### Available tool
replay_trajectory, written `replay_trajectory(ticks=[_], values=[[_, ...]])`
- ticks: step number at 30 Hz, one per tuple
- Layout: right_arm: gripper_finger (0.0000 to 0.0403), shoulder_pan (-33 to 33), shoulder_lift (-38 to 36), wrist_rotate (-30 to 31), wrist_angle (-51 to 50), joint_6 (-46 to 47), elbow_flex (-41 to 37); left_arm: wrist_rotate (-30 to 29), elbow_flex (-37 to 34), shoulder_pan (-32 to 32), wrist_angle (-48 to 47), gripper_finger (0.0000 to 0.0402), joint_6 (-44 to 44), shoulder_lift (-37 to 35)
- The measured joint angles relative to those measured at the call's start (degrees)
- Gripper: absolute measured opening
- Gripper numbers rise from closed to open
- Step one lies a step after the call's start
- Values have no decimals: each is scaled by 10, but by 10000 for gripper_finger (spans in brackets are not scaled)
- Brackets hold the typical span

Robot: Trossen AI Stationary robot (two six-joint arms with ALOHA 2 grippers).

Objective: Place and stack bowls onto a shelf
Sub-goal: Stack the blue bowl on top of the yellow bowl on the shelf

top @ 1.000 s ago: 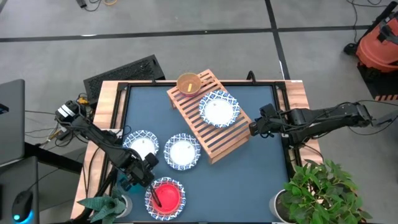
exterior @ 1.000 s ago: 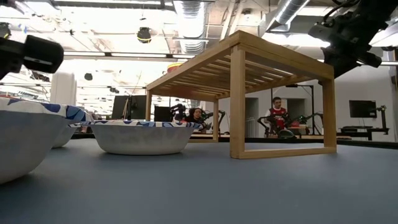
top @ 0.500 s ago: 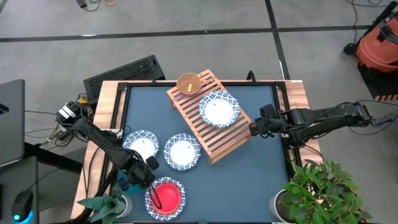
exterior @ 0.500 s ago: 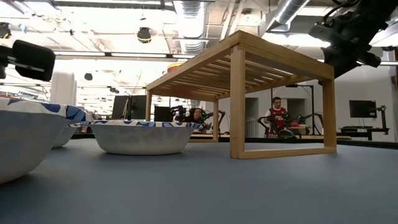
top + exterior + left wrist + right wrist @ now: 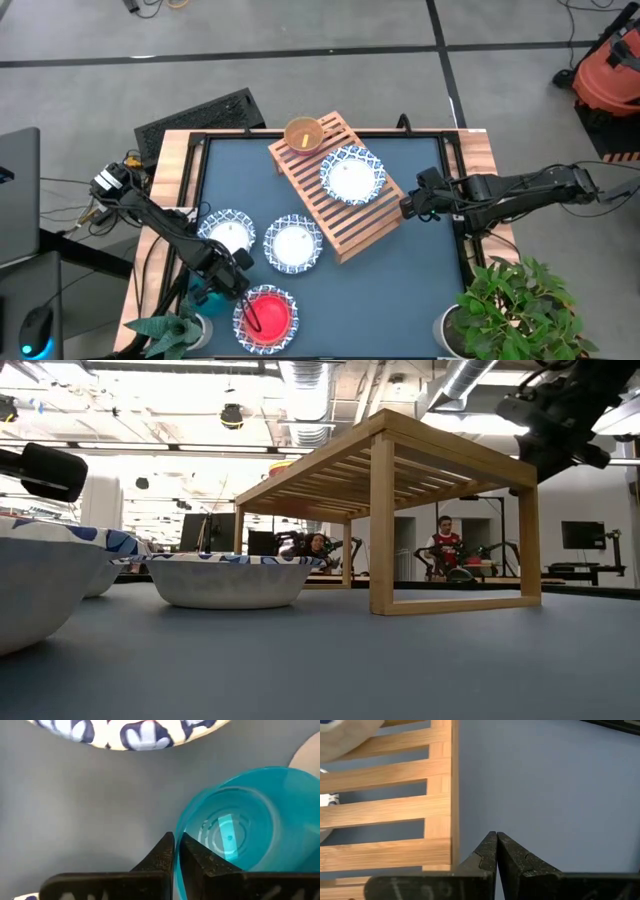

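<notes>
The light-wood shelf (image 5: 340, 200) stands slantwise at the table's far middle, with a yellow bowl (image 5: 303, 134) and a blue-rimmed white dish (image 5: 352, 175) on its slats. Two more white dishes (image 5: 228, 232) (image 5: 293, 243) rest on the blue tabletop. A red bowl (image 5: 266, 315) sits inside another dish at the near edge. A teal bowl (image 5: 240, 825) is at the near left corner, and my left gripper (image 5: 218, 283) is shut on it. My right gripper (image 5: 405, 207) hovers shut and empty beside the shelf's right end. My left gripper pinches the teal bowl's rim (image 5: 178, 827), one finger inside the bowl and one outside. The fingers come from above, pointing down. The bowl's mouth faces up. Whether its base rests on the table, I cannot tell.
Potted plants stand at the near right (image 5: 520, 300) and near left (image 5: 170, 330) corners. The table has a raised black border (image 5: 185, 165). Between the shelf and the near right corner lies bare tabletop (image 5: 400, 290). People sit in the room behind (image 5: 445, 545).
My left gripper has sunk a little toward the teal bowl and shut on its rim. The bowls, the dishes and the shelf have stayed in place.
</notes>
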Motion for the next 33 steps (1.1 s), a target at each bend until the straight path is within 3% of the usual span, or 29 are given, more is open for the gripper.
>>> replay_trajectory(ticks=[8,33], values=[[36,0,0,-1,5,0,0,-2,8,0,-5,1,-36,0],[36,0,0,-1,8,-6,0,-31,150,20,-144,0,-157,-2]])
